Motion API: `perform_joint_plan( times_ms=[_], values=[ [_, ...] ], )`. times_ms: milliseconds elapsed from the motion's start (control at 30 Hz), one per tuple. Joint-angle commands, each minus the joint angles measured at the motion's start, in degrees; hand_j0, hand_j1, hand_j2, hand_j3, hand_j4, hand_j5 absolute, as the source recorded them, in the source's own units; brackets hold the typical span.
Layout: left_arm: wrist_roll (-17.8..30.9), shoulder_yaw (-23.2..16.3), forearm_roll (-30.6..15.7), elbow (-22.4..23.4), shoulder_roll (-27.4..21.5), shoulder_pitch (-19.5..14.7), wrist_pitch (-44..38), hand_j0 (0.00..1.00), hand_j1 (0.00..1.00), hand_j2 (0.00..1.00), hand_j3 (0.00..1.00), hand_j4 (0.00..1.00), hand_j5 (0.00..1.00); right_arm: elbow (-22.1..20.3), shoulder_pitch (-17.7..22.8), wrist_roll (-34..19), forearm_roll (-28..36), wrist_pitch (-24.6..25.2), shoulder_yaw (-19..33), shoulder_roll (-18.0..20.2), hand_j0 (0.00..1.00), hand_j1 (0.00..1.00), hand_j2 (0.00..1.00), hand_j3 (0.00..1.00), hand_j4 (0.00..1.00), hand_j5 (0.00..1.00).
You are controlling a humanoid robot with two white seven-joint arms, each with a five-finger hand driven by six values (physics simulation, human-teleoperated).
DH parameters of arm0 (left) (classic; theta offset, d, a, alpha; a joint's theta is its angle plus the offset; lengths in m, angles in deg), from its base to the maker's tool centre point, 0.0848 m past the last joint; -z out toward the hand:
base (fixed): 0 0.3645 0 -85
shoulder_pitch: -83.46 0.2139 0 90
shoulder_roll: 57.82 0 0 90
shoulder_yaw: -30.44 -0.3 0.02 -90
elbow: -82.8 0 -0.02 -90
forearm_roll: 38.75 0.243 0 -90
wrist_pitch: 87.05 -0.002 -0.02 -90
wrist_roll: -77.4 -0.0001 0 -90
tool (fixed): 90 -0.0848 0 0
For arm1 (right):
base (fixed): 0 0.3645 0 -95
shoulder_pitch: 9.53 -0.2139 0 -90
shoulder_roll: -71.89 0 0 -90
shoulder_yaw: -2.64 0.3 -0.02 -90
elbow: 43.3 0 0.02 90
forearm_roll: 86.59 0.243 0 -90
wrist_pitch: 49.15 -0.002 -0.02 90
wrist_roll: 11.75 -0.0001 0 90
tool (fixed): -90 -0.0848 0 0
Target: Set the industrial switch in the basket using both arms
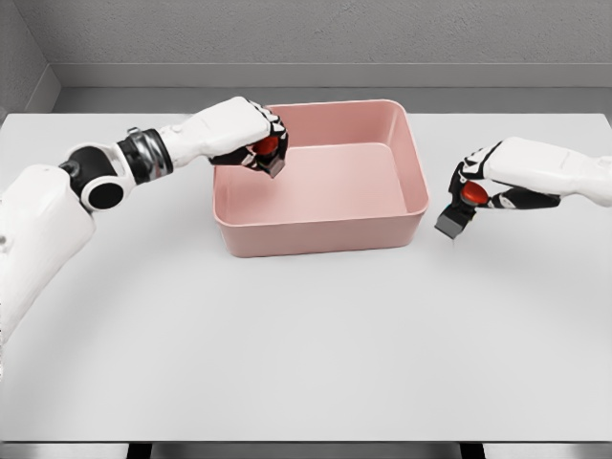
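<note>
A pink rectangular basket (pixel 413 163) stands at the back middle of the white table. My left hand (pixel 258 142) hovers over the basket's left rim, fingers curled around an industrial switch (pixel 271 153) with a red button and a dark grey body. My right hand (pixel 475 191) is just right of the basket, a little above the table, shut on a second industrial switch (pixel 461 208) of the same kind, its grey body hanging tilted below the fingers. The basket's floor shows nothing in it.
The white table (pixel 306 344) stretches wide in front of the basket, with its front edge near the bottom of the view. A grey wall runs behind the table's far edge.
</note>
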Motion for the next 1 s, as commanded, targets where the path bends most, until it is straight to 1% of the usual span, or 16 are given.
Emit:
perform_joint_plan(
  times_ms=[0,67,167,200,233,267,333,533,733,767,800,833,867,900,933,967],
  values=[
    [-0.1,-1.1,0.1,2.2,2.0,-0.1,-0.1,0.37,0.37,0.37,0.37,0.37,0.37,0.0,0.0,0.0,0.5,0.1,0.1,0.0,0.44,0.44,0.44,0.44,0.44,0.44],
    [-0.1,-1.7,0.4,3.4,2.8,-0.2,-0.1,0.37,0.37,0.37,0.37,0.37,0.37,0.0,-0.4,0.0,0.5,0.1,0.1,0.0,0.43,0.43,0.43,0.43,0.43,0.43],
    [-0.1,-1.8,0.3,3.4,2.9,-0.2,-0.1,0.37,0.37,0.37,0.37,0.37,0.37,0.0,-1.1,0.0,0.5,0.1,0.1,-0.2,0.43,0.43,0.43,0.43,0.43,0.43],
    [-0.1,-1.8,0.3,3.4,2.9,-0.2,-0.1,0.40,0.40,0.40,0.40,0.40,0.40,0.0,-1.2,0.0,0.5,0.1,0.1,-0.2,0.43,0.43,0.43,0.43,0.43,0.43],
    [-0.2,-1.8,0.2,3.0,2.8,-0.5,-0.1,0.51,0.51,0.51,0.51,0.51,0.51,0.0,-1.6,-0.4,0.5,0.1,0.1,-0.3,0.43,0.43,0.43,0.43,0.43,0.43],
    [-0.3,-1.8,0.2,2.8,2.7,-0.6,-0.1,0.67,0.67,0.67,0.67,0.67,0.67,0.0,-1.8,-0.6,0.6,0.1,0.1,-0.4,0.43,0.43,0.43,0.43,0.43,0.43],
    [-0.3,-1.8,0.2,2.8,2.7,-0.7,-0.1,0.83,0.83,0.83,0.83,0.83,0.83,0.0,-2.4,-0.7,0.6,0.1,0.1,-0.6,0.43,0.43,0.43,0.43,0.43,0.43],
    [-0.3,-1.7,0.3,2.8,2.7,-1.0,-0.1,0.87,0.87,0.87,0.87,0.87,0.87,0.1,-4.0,-1.5,0.6,0.1,0.1,-0.9,0.42,0.42,0.42,0.42,0.42,0.42],
    [-0.5,-1.7,0.0,2.4,2.2,-1.1,-0.1,0.86,0.86,0.86,0.86,0.86,0.86,0.1,-5.2,-2.2,0.6,0.1,0.1,-1.7,0.42,0.42,0.42,0.42,0.42,0.42],
    [-0.5,-1.7,-0.8,-0.2,1.0,-1.1,-0.1,0.86,0.86,0.86,0.86,0.86,0.86,0.1,-5.3,-2.3,0.6,0.1,0.1,-1.8,0.42,0.42,0.42,0.42,0.42,0.42],
    [-0.6,-1.8,-3.4,-5.1,-3.6,-1.3,-0.1,0.86,0.86,0.86,0.86,0.86,0.86,0.1,-5.7,-2.4,0.6,0.1,0.1,-2.3,0.42,0.42,0.42,0.42,0.42,0.42],
    [-0.6,-3.6,-6.5,-9.6,-7.6,-1.3,-0.1,0.87,0.87,0.87,0.87,0.87,0.87,0.2,-5.7,-2.7,0.6,0.1,0.1,-2.7,0.42,0.42,0.42,0.42,0.42,0.42],
    [-0.6,-4.2,-8.5,-13.0,-11.0,-1.4,-0.1,0.88,0.88,0.88,0.88,0.88,0.88,0.3,-5.9,-2.7,0.6,0.1,0.1,-2.9,0.42,0.42,0.42,0.42,0.42,0.42],
    [-0.6,-4.3,-10.3,-17.3,-15.2,-1.3,-0.1,0.93,0.93,0.93,0.93,0.93,0.93,0.5,-6.3,-2.8,0.6,0.1,0.0,-3.2,0.42,0.42,0.42,0.42,0.42,0.42],
    [-0.7,-5.4,-12.6,-19.8,-18.2,-1.2,-0.1,0.93,0.93,0.93,0.93,0.93,0.93,0.6,-6.4,-2.9,0.6,0.1,0.0,-3.6,0.42,0.42,0.42,0.42,0.42,0.42],
    [-0.8,-6.2,-14.5,-21.9,-21.9,-1.2,-0.1,0.99,0.99,0.99,0.99,0.99,0.99,0.9,-6.5,-3.5,0.6,0.1,0.1,-4.1,0.42,0.42,0.42,0.42,0.42,0.42]
  ],
)
